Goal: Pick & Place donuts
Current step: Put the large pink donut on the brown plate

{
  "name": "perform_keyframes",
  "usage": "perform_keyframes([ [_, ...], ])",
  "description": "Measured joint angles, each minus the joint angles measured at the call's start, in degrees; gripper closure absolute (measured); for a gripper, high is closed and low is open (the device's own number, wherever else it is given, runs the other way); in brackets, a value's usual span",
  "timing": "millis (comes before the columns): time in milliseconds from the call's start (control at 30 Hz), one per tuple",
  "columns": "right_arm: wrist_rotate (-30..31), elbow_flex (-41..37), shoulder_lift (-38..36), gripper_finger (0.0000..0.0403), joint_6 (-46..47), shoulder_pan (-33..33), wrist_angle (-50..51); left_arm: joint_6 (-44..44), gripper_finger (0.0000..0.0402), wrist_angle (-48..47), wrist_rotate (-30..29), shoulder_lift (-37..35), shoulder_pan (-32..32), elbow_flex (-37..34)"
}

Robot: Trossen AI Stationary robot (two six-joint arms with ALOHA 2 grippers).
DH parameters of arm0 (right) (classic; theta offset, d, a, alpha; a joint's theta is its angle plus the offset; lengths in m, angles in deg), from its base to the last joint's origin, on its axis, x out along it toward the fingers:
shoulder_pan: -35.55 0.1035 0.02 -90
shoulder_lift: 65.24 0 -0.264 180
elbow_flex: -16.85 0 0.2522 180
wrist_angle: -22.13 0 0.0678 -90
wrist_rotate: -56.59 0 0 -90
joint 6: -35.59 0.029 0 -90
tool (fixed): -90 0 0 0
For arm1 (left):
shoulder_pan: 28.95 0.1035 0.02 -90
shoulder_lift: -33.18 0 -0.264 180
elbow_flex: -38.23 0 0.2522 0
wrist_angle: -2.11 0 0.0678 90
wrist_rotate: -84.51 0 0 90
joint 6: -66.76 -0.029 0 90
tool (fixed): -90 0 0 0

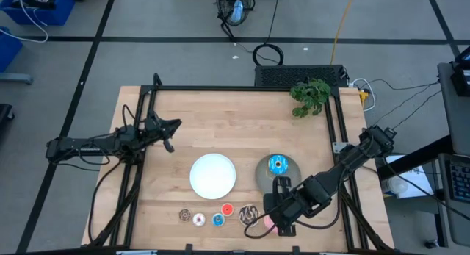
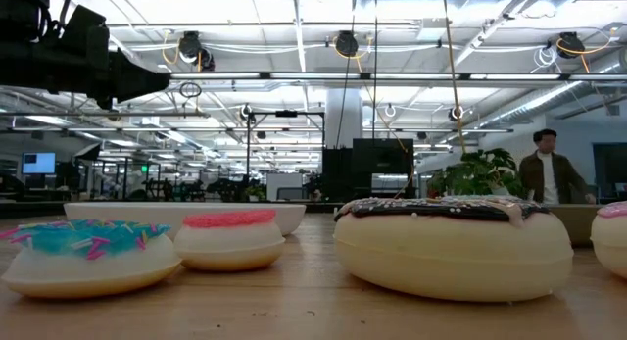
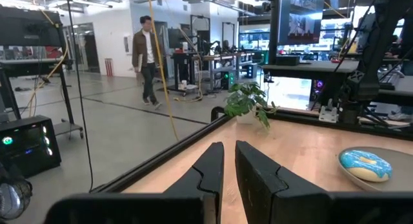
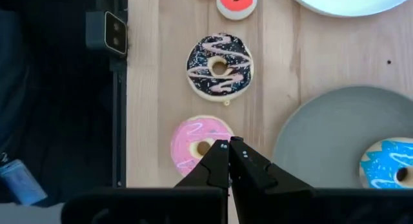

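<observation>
A pink donut [image 4: 193, 150] lies flat near the table's near edge, and my right gripper [image 4: 229, 145] stands shut over its ring's outer edge; in the high view my right gripper [image 1: 276, 220] covers most of the pink donut [image 1: 268, 223]. The dark sprinkled donut [image 4: 219, 66] lies beside it, then the tiny red [image 1: 227, 209], blue [image 1: 218, 220], white [image 1: 199, 220] and brown [image 1: 185, 215] ones in a row. A larger blue donut [image 1: 277, 164] rests on the grey plate [image 1: 266, 178]. My left gripper [image 3: 229, 166] waits, slightly open, at the table's left [image 1: 170, 137]. My right gripper comes at the pink donut from above, its shut fingertips [image 4: 222, 150] over the ring's outer edge. Whether they touch it I cannot tell. The donut lies flat on the table.
A white plate [image 1: 213, 176] sits mid-table, left of the grey plate. A small green plant [image 1: 310, 95] stands at the far right corner. A black frame rail [image 1: 242, 88] borders the table. A person [image 3: 147, 56] walks in the room beyond.
</observation>
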State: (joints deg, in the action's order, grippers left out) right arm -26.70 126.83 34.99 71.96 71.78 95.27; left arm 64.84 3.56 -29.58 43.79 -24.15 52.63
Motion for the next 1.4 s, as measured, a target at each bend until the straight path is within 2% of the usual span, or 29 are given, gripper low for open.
perform_keyframes([
  [133, -0.9, -3.0, 0.0, 0.0403, -0.7, 1.3, -2.4, 0.7, 0.0357, -0.3, 0.0, 0.0, 0.0, 0.0],
  [267, -1.0, -6.7, 0.0, 0.0403, 2.6, 2.1, -6.0, 0.9, 0.0357, -0.1, 0.0, 0.0, 0.0, 0.0],
  [400, 1.3, -10.1, 0.0, 0.0399, 3.0, 3.1, -8.4, 0.8, 0.0357, -0.1, 0.0, 0.0, 0.0, 0.0],
  [533, 0.1, -13.1, 0.0, 0.0367, 4.7, 2.8, -11.7, 0.8, 0.0357, -0.1, 0.0, 0.0, 0.0, 0.0],
  [733, -4.1, -14.8, 0.0, 0.0282, 5.0, 1.6, -15.7, 0.9, 0.0357, -0.1, 0.0, 0.0, 0.0, 0.0],
  [867, -3.7, -16.4, -0.1, 0.0234, 4.9, 1.5, -16.7, 0.7, 0.0357, 0.0, 0.0, 0.0, 0.0, 0.0],
  [1200, -6.6, -22.5, 0.0, 0.0206, 3.1, 1.3, -24.7, 0.3, 0.0357, 0.0, 0.0, 0.0, 0.0, 0.0],
  [1400, -5.4, -26.4, 0.0, 0.0206, 1.8, 0.6, -28.2, 0.3, 0.0357, 0.0, 0.0, 0.0, 0.0, 0.0],
])
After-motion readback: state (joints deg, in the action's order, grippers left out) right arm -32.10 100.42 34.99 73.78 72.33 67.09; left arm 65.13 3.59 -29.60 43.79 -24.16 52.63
